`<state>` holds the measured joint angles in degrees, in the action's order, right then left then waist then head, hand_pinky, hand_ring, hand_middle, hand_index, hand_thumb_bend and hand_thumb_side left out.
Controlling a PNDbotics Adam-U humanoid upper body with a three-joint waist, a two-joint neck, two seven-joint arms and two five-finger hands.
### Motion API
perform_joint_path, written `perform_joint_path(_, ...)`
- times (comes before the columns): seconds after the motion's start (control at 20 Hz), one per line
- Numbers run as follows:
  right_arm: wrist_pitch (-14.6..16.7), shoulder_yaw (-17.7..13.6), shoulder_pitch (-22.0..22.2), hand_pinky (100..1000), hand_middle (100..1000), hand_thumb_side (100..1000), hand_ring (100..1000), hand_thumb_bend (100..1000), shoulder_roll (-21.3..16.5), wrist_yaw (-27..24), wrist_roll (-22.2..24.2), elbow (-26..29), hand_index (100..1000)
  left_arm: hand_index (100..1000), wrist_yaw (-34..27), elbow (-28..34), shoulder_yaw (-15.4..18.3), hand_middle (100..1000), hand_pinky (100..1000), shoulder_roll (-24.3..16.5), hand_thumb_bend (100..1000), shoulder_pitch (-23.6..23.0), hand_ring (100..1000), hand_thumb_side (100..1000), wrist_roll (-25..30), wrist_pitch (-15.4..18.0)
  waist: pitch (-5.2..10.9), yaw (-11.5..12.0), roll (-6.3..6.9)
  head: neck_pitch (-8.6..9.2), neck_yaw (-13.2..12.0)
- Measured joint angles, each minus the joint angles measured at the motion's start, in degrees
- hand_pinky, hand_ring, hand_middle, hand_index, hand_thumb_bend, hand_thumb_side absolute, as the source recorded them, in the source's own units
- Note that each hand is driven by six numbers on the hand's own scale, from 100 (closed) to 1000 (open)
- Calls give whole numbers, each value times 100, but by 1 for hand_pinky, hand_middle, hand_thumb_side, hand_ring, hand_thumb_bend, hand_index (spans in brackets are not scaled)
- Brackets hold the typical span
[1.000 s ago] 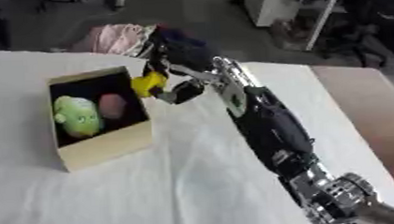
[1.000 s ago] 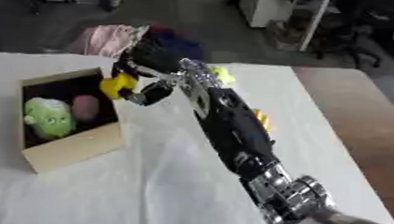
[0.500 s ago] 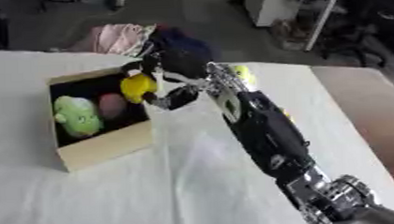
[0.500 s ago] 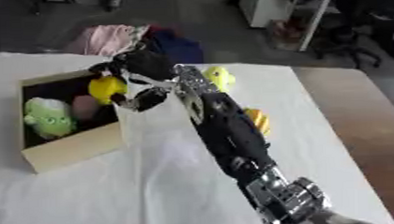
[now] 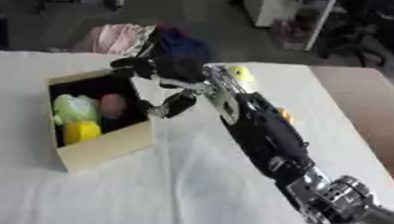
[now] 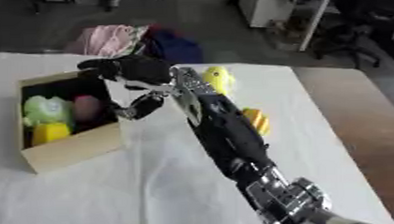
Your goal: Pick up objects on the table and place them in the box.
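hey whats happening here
The robot's right hand is over the box with nothing in it. A yellow thing lies inside beside a green toy and a pink one. A yellow toy and an orange thing are on the table, beyond the arm.

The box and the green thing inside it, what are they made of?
The box looks like plain tan cardboard: matte, flat walls, folded edges. The green thing looks soft, maybe plush or foam, with a lumpy, dull surface; I can't tell which for sure.
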<state>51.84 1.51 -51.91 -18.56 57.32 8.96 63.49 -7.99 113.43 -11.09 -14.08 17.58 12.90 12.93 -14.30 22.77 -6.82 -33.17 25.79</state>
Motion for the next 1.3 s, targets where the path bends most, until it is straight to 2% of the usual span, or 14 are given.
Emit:
perform_joint_path(0.25, 7, -19, 7, 720, 1000, 191, 784, 100, -93, -307, 128, 126, 1000, 720, -1, 0, 3, 559, 744, 0, 100, -10, 684, 610, -3, -1, 0, -52, 0, 0, -19)
perform_joint_path(0.5, -126, -269, 125, 735, 1000, 166, 795, 100, -459, -561, 282, 115, 1000, 720, 40, 0, 5, 562, 746, 0, 100, -61, 687, 610, -14, -12, 0, -151, 0, 0, -91)
perform_joint_path(0.95, -793, -861, 350, 735, 1000, 185, 796, 100, -1092, -580, 274, -239, 1000, 722, 196, 0, 30, 564, 749, -1, 100, -171, 692, 613, -13, -12, 0, -315, 2, 0, -247)
perform_joint_path(1.25, -1351, -1168, 466, 739, 1000, 217, 807, 100, -1216, -159, -16, -826, 1000, 723, 261, 0, 39, 565, 750, -3, 100, -191, 694, 618, -5, 0, 0, -339, 2, 7, -318)
perform_joint_path(1.3, -1461, -1209, 478, 761, 1000, 218, 854, 100, -1216, -62, -99, -948, 1000, 723, 270, 0, 39, 565, 750, -3, 100, -191, 694, 619, 1, 6, 0, -338, 2, 12, -327)
